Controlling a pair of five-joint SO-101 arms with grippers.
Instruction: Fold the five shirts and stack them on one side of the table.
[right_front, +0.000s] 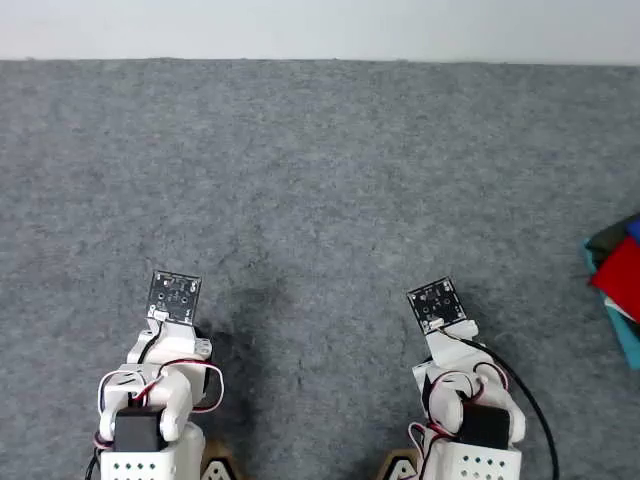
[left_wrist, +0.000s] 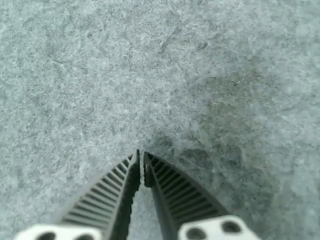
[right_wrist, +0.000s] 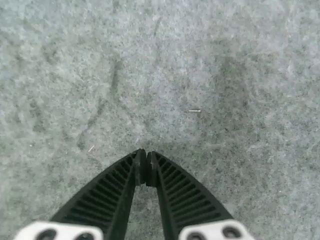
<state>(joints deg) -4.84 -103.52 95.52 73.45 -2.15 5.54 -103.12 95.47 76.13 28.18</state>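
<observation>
Shirts (right_front: 619, 276) — well apart from right gripper (right_wrist: 146, 156)

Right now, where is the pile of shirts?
In the high view, the pile of shirts lies at the gray table's right edge, beyond the nearer arm.

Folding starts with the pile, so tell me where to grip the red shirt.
Grip the red shirt at its corner pointing toward the middle of the table, coming from that open side; that corner looks uppermost and free.
</observation>
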